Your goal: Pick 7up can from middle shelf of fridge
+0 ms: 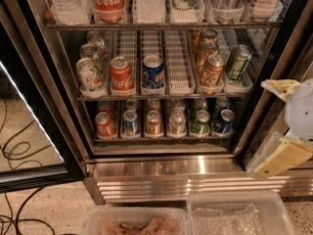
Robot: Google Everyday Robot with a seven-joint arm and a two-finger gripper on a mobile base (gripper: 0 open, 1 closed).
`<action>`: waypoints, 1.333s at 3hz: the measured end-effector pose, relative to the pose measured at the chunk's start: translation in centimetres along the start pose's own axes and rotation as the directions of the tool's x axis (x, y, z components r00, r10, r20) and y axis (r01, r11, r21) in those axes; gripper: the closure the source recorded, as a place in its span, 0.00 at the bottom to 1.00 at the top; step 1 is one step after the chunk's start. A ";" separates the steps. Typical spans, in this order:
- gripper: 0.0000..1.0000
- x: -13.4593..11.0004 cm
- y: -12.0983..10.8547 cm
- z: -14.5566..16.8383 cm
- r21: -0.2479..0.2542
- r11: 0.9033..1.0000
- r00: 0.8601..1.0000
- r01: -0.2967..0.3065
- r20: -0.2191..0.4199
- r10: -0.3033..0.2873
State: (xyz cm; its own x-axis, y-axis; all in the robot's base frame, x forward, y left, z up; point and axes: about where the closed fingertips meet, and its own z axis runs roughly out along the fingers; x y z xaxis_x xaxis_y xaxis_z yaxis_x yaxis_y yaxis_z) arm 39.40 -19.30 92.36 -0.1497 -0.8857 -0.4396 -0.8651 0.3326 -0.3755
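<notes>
The 7up can [89,74], pale silver-white with green print and red-orange spots, stands at the front of the far-left lane of the middle shelf [179,68]. More such cans stand behind it. The shelf has long white slotted lanes, and one lane is empty. The fridge [166,173] is open, with its ribbed steel base panel below. My gripper [266,126] is at the right edge, in front of the fridge's right frame and far right of the 7up can. Its two pale yellow fingers [282,156] are spread wide, with nothing between them.
On the middle shelf, right of the 7up can, stand a red Coca-Cola can [121,75], a blue can [153,72], orange cans [212,70] and a dark green can [237,62]. More cans [154,122] fill the lower shelf. The glass door [29,126] hangs open left. Clear plastic bins [234,214] sit below.
</notes>
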 end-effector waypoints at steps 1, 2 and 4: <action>0.00 -0.7 -0.4 0.6 0.049 0.996 0.995 -0.076 0.064 0.073; 0.00 -1.8 1.4 2.3 0.085 0.947 0.939 -0.309 0.183 0.290; 0.00 -6.8 -0.2 3.2 0.102 0.820 0.779 -0.564 0.395 0.487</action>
State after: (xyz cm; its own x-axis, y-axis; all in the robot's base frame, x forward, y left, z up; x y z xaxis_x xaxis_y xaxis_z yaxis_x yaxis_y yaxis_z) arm 42.14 -12.34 92.83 -0.3482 -0.4000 -0.8478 -0.5759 0.8049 -0.1431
